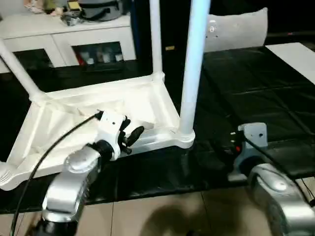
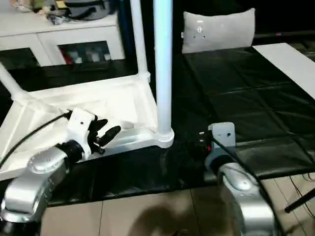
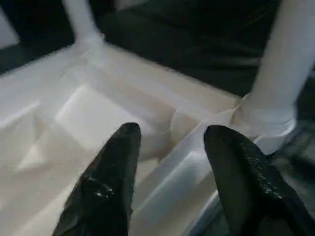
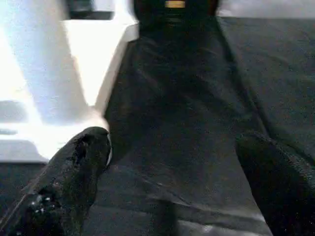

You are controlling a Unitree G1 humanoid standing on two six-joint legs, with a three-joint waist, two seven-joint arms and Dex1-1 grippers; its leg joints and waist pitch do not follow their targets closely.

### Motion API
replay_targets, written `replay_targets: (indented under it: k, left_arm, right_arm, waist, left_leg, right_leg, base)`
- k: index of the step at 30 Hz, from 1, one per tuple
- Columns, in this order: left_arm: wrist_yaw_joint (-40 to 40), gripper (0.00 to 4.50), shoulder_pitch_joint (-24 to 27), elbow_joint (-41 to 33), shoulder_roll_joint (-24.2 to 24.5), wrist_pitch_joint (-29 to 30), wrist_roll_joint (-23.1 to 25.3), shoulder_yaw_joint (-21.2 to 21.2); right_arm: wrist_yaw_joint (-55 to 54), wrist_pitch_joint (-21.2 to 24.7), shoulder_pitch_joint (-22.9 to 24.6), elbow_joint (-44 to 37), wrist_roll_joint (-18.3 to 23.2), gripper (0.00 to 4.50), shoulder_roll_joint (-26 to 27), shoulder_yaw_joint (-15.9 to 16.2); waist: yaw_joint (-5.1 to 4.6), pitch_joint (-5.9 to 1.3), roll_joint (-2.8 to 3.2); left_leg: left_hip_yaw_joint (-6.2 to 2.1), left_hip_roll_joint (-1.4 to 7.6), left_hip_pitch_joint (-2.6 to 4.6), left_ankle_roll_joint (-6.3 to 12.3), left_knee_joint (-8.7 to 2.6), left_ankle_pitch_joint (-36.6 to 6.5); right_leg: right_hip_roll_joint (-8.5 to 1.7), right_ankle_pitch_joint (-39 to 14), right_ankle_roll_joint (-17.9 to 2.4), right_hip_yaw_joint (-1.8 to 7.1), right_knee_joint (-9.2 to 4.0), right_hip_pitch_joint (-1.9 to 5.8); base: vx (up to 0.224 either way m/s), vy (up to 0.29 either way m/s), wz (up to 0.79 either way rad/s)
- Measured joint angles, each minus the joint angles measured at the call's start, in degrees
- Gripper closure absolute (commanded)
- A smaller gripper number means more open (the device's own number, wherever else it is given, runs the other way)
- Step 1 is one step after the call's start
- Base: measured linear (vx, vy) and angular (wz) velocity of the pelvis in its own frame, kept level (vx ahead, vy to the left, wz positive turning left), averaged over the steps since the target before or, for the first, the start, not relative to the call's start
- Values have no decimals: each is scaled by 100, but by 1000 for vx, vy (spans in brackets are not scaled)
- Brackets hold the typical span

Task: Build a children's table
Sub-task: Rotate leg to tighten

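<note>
Black tabletop (image 1: 256,93) is carrying the upturned children's table (image 1: 88,123), legs rising. Left gripper (image 3: 170,147), jaws wide, is straddling its rim near the five-o'clock leg (image 1: 193,73); right gripper (image 4: 172,167) is waiting wide. Pressing squarely beside that socket should seat it.

Upturned children's table (image 1: 98,113) before cabinet (image 1: 64,39)

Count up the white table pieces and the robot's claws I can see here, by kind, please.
Tabletop, upside down: 1
Legs standing in its corners: 3 (near right leg, far right leg, far left leg)
Grippers, both open: 2 (left gripper, right gripper)
Total: 6
</note>
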Motion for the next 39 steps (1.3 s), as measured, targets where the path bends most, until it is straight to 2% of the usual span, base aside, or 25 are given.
replay_targets:
  k: [4, 5, 8, 10, 14, 16, 18, 21, 26, 28, 29, 32, 33, 39]
  left_arm:
    - [-539, 180, -271, 319, 7, -107, -95, -272]
    - [-744, 180, -417, 608, 23, -216, -70, -465]
    - [-1260, 180, -752, 1332, 55, -633, 3, -894]
    - [-1446, 180, -906, 1676, 52, -769, 89, -1151]
    - [-1687, 180, -1520, 2673, -13, -1098, 398, -1488]
    - [-1745, 178, -1693, 3004, -14, -1253, 501, -1506]
    - [-1779, 171, -1933, 3536, -57, -1477, 576, -1548]
    - [-1810, 203, -2158, 4106, -73, -1695, 583, -1508]
    - [-2530, 242, -2330, 4623, 51, -1772, 543, -1574]
    - [-2604, 256, -2373, 4777, 30, -1851, 539, -1574]
    - [-2615, 279, -2463, 4959, -5, -1940, 545, -1574]
    - [-2625, 291, -2627, 5300, -71, -2179, 552, -1571]
    - [-2609, 310, -2655, 5405, -90, -2296, 564, -1565]
    - [-2749, 366, -2804, 5801, -223, -2616, 591, -1539]
  right_arm:
    - [349, -14, -105, 56, 6, 0, -252, 57]
    - [486, -43, -164, 119, 7, 0, -402, 56]
    - [802, -637, -225, 318, -53, 0, -686, 64]
    - [1049, -818, -247, 369, -52, 0, -882, 129]
    - [1727, -500, -351, 715, 214, 0, -1233, 156]
    - [1923, -435, -372, 775, 324, 0, -1241, 151]
    - [2209, -466, -384, 806, 495, 0, -1338, 157]
    - [2502, -585, -405, 827, 630, 0, -1471, 158]
    - [2783, -644, -424, 850, 711, 0, -1617, 152]
    - [2845, -646, -452, 852, 724, 0, -1617, 147]
    - [2884, -648, -491, 852, 748, 0, -1619, 149]
    - [2948, -689, -524, 851, 831, 0, -1626, 142]
    - [2965, -704, -524, 851, 852, 0, -1627, 143]
    - [3088, -710, -509, 849, 897, 0, -1656, 149]
  waist:
    - [-12, -9, -46]
    - [-7, -10, -83]
    - [2, -11, -178]
    - [-1, -10, -221]
    - [18, -8, -311]
    - [6, -9, -316]
    - [36, -8, -320]
    - [85, -10, -321]
    - [194, -11, -320]
    - [221, -10, -322]
    - [246, -9, -323]
    - [288, -8, -326]
    - [302, -8, -326]
    - [318, -3, -335]
  left_leg:
    - [1, -4, -14, 2, 21, -1]
    - [0, -6, -22, 6, 22, 2]
    - [2, -5, -34, 13, 22, 6]
    - [3, 3, -36, 14, 21, 7]
    - [7, 3, -45, 18, 18, 9]
    - [13, 10, -47, 23, 16, 6]
    - [18, 8, -56, 30, 17, 3]
    - [19, 9, -60, 63, 17, 18]
    - [29, 11, -53, 65, 15, 18]
    - [31, 11, -49, 67, 18, 20]
    - [38, 11, -44, 70, 20, 23]
    - [49, 11, -32, 57, 19, 17]
    - [54, 11, -30, 56, 20, 17]
    - [60, 11, -31, 56, 24, 18]
  right_leg:
    - [-7, 0, 1, 0, -17, 6]
    - [-10, 0, 1, 1, -19, 5]
    - [-10, 1, 2, 2, -21, -5]
    - [-10, 1, 3, 8, -21, -5]
    - [-7, 2, 3, 12, -19, -16]
    - [-8, 3, 2, 23, -14, -26]
    - [-8, 5, 1, 35, -1, -40]
    - [-7, 7, -2, 40, 10, -50]
    - [-7, 9, -6, 52, 30, -58]
    - [-8, 9, -6, 55, 37, -58]
    - [-9, 9, -6, 58, 40, -57]
    - [-11, 9, -6, 63, 41, -51]
    - [-13, 9, -5, 66, 41, -51]
    - [-15, 9, -5, 69, 40, -50]
  base:
    - [0, 0, 0]
    - [0, 0, 0]
    - [0, 0, 0]
    - [0, 0, 0]
    - [0, 0, 0]
    - [0, 0, 0]
    - [0, 0, 0]
    - [0, 0, 0]
    - [0, 0, 0]
    - [0, 0, 0]
    - [0, 0, 0]
    - [0, 0, 0]
    - [0, 0, 0]
    - [0, 0, 0]
